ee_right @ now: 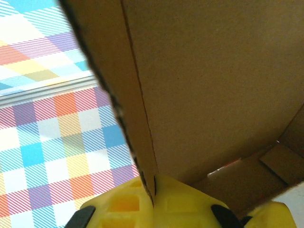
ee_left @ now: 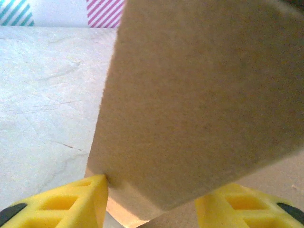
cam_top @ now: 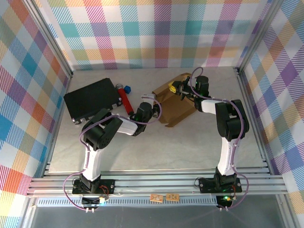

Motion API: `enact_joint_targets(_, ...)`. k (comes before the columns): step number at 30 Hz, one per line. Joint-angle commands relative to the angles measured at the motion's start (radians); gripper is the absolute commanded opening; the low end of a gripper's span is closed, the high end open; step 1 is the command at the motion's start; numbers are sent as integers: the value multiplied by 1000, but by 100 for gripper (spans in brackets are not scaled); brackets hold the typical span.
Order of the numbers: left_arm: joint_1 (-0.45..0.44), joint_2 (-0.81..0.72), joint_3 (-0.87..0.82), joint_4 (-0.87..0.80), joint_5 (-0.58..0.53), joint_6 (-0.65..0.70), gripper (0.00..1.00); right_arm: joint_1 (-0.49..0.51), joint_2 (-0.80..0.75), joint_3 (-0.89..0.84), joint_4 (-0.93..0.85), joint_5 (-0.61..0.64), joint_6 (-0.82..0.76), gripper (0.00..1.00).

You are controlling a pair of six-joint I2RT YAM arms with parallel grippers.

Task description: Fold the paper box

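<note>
Plaid walls [cam_top: 156, 33] in pastel checks close in your workspace on three sides, and a pale grey table [cam_top: 142, 152] fills the floor of it. Both arms reach from the near edge toward the far half.

You have a black case [cam_top: 92, 98] lying flat near the table's far left corner. The paper box [cam_top: 176, 107], plain brown cardboard, sits toward the far edge, about midway between the left and right edges. It is partly raised, with walls standing and a flap stretching back toward the near side. A red cylinder [cam_top: 125, 99] lies between case and box, just beside the case. A small blue piece [cam_top: 128, 88] sits at its far end.

Your left gripper [cam_top: 148, 100] is at the box's left end. In the left wrist view its yellow fingers [ee_left: 71, 204] stand spread, with the lower corner of a cardboard flap [ee_left: 199, 95] hanging between them. The left-hand finger touches the flap's edge. You cannot tell from that view whether the other finger bears on it.

Your right gripper [cam_top: 178, 88] is at the far side of the box. In the right wrist view its fingers [ee_right: 123, 204] are pressed together on the edge of an upright cardboard wall [ee_right: 213, 85], which runs straight down into the seam between them.
</note>
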Motion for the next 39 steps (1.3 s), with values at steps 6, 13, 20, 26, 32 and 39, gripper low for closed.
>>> enact_joint_targets(6,-4,50,70,92,-79,11,32,7,41,44,3,-7,9,0)
enact_joint_targets(13,0,55,86,90,-73,0,34,24,67,92,-26,14,-33,0)
enact_joint_targets(20,26,58,98,83,-64,-47,34,39,102,90,9,40,-88,0)
enact_joint_targets(26,31,77,143,72,-63,-52,32,55,141,75,107,69,-99,0)
enact_joint_targets(32,36,98,177,65,-99,-58,26,61,166,57,165,88,-95,0)
enact_joint_targets(39,38,121,208,62,-116,-60,26,60,193,53,185,88,-87,0)
